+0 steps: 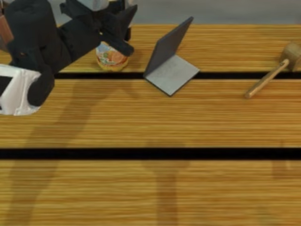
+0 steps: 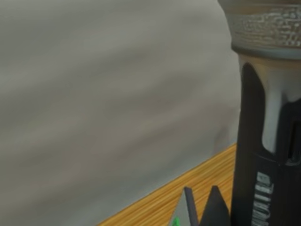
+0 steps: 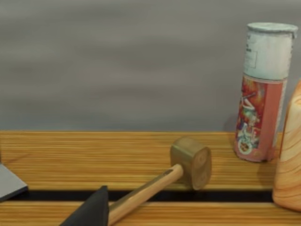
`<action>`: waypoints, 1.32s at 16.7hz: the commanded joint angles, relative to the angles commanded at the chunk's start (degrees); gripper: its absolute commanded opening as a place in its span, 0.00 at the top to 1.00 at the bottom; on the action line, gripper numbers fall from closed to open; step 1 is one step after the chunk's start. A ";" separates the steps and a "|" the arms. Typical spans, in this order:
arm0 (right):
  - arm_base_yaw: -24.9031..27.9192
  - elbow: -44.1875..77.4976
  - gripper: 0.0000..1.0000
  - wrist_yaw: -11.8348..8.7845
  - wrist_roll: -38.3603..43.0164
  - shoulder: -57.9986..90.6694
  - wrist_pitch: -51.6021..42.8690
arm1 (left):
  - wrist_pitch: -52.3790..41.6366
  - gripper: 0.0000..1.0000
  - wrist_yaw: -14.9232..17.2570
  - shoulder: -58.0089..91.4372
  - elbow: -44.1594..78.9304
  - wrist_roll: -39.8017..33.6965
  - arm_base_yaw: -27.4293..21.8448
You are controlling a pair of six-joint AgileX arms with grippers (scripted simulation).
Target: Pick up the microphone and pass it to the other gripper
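Note:
The microphone (image 2: pixel 265 155) fills one side of the left wrist view, standing upright. Its silver-grey mesh head (image 2: pixel 265 23) is on top and its black handle below. My left gripper (image 2: pixel 235 212) is shut on the handle; both dark fingertips show beside it. In the top view my left gripper (image 1: pixel 106 21) is raised at the back left, and the dark handle (image 1: pixel 117 43) stands upright at it. My right gripper (image 3: pixel 141 221) is outside the top view, low over the table's right side, open, with one fingertip (image 3: pixel 94 209) showing.
A round orange-labelled container (image 1: pixel 111 60) stands under the left gripper. A grey hinged panel (image 1: pixel 169 63) stands open at the back middle. A wooden mallet (image 1: pixel 273 70) lies at the back right. Beyond the mallet (image 3: pixel 188 162) stand a pink-labelled can (image 3: pixel 263 94) and a wooden object (image 3: pixel 289 155).

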 joint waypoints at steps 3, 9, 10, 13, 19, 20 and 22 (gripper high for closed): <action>0.00 0.00 0.00 0.00 0.00 0.00 0.00 | -0.13 1.00 -0.14 0.20 0.27 0.02 -0.32; 0.00 0.00 0.00 0.00 0.00 0.00 0.00 | -2.07 1.00 -8.77 -7.36 -3.21 -0.19 -8.08; 0.00 0.00 0.00 0.00 0.00 0.00 0.00 | -2.67 1.00 -11.27 -9.41 -4.24 -0.28 -10.36; 0.00 0.00 0.00 0.00 0.00 0.00 0.00 | -4.12 1.00 -17.62 -15.01 -6.82 -0.46 -16.44; 0.00 0.00 0.00 0.00 0.00 0.00 0.00 | -4.41 1.00 -19.05 -16.45 -7.30 -0.45 -17.86; 0.00 0.00 0.00 0.00 0.00 0.00 0.00 | -4.46 1.00 -19.11 -16.50 -7.40 -0.47 -17.93; 0.00 0.00 0.00 0.00 0.00 0.00 0.00 | -4.49 1.00 -19.20 -16.59 -7.52 -0.49 -18.03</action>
